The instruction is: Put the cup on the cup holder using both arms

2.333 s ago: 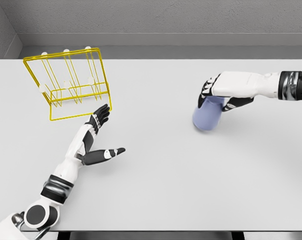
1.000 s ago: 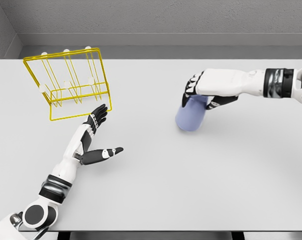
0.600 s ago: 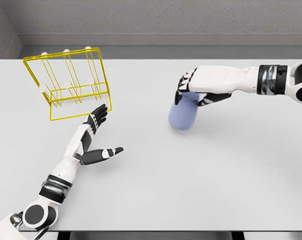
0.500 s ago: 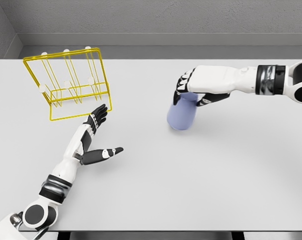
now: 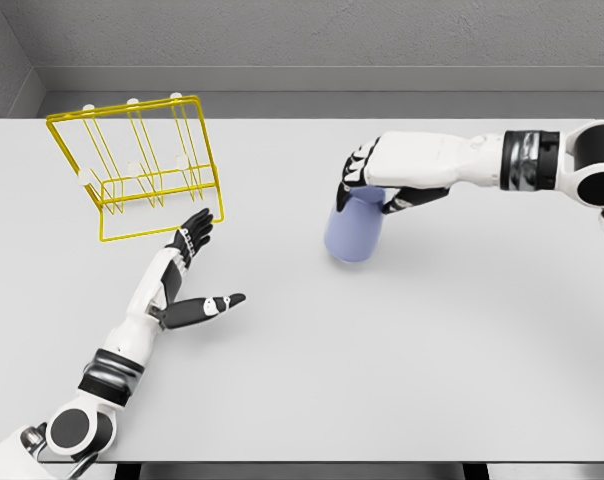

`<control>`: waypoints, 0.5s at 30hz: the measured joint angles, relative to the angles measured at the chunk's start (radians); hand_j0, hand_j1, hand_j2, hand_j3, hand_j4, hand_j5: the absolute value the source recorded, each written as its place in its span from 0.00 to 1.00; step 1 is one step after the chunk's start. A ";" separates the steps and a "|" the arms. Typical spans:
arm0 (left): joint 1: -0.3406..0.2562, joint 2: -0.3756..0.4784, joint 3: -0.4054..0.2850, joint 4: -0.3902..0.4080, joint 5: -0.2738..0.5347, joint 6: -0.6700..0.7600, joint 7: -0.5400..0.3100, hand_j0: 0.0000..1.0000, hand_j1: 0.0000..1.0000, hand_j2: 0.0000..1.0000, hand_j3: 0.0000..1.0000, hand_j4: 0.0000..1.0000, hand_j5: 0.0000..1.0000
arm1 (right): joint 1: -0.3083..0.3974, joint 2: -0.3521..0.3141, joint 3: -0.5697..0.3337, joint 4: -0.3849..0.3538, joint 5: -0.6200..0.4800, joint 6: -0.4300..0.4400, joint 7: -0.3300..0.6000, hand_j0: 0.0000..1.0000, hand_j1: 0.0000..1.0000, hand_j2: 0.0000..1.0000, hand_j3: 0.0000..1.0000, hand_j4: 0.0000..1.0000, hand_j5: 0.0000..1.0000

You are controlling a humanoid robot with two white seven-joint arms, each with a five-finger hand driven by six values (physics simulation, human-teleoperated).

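Right hand (image 5: 387, 178) seen clamped over top of blue cup (image 5: 353, 228) — fingers curled down around its upper end, thumb wrapped on near side. Cup hung directly below palm, tilted, lower end at or just above white table (image 5: 382, 360); contact cannot be told. Left hand (image 5: 187, 275) held flat and spread, fingers extended, thumb splayed sideways, nothing gripped. Yellow wire cup holder (image 5: 137, 165) located just beyond left fingertips — well apart from right hand and cup.
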 measured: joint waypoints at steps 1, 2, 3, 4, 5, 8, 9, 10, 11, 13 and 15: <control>0.000 0.000 0.000 0.000 0.000 0.000 0.001 1.00 1.00 1.00 1.00 1.00 1.00 | 0.000 0.001 0.000 0.000 0.000 0.000 0.000 0.60 0.60 0.60 0.60 0.60 0.60; 0.000 0.000 0.000 0.000 0.000 0.001 0.002 1.00 1.00 1.00 1.00 1.00 1.00 | 0.000 0.004 0.000 0.000 0.000 0.000 0.000 0.60 0.60 0.60 0.60 0.60 0.60; 0.000 0.000 0.000 0.000 0.000 0.004 0.005 1.00 1.00 1.00 1.00 1.00 1.00 | 0.002 0.007 0.001 0.000 0.000 0.000 0.000 0.60 0.60 0.60 0.60 0.60 0.60; 0.000 0.000 0.000 0.000 0.000 0.007 0.009 1.00 1.00 1.00 1.00 1.00 1.00 | 0.002 0.011 0.001 0.000 0.000 0.000 0.000 0.60 0.60 0.60 0.60 0.60 0.60; 0.000 0.000 0.000 0.000 0.000 0.010 0.011 1.00 1.00 1.00 1.00 1.00 1.00 | 0.002 0.014 0.001 0.000 0.000 0.000 0.000 0.60 0.60 0.60 0.60 0.60 0.60; -0.002 -0.003 0.000 0.000 0.000 0.016 0.016 1.00 1.00 1.00 1.00 1.00 1.00 | 0.002 0.021 0.001 0.000 0.000 0.000 0.000 0.60 0.60 0.60 0.60 0.60 0.60; -0.003 -0.005 0.000 0.000 0.000 0.019 0.016 1.00 1.00 1.00 1.00 1.00 1.00 | 0.002 0.024 0.001 0.000 0.000 0.000 0.000 0.60 0.60 0.60 0.60 0.60 0.60; -0.003 -0.007 0.000 0.000 0.000 0.021 0.017 1.00 1.00 1.00 1.00 1.00 1.00 | 0.002 0.026 0.001 0.000 0.000 0.000 0.000 0.60 0.60 0.60 0.60 0.60 0.60; -0.005 -0.012 0.000 0.000 0.000 0.025 0.017 1.00 1.00 1.00 1.00 1.00 1.00 | 0.002 0.029 0.001 0.000 0.000 0.000 0.000 0.60 0.60 0.60 0.60 0.60 0.60; -0.003 -0.022 -0.001 0.000 -0.001 0.032 0.018 1.00 1.00 1.00 1.00 1.00 1.00 | 0.002 0.033 0.001 0.000 0.000 0.000 0.000 0.60 0.60 0.60 0.60 0.60 0.60; -0.003 -0.028 -0.001 0.000 -0.001 0.037 0.018 1.00 1.00 1.00 1.00 1.00 1.00 | 0.002 0.038 0.002 0.001 0.000 0.000 0.000 0.60 0.60 0.60 0.60 0.60 0.60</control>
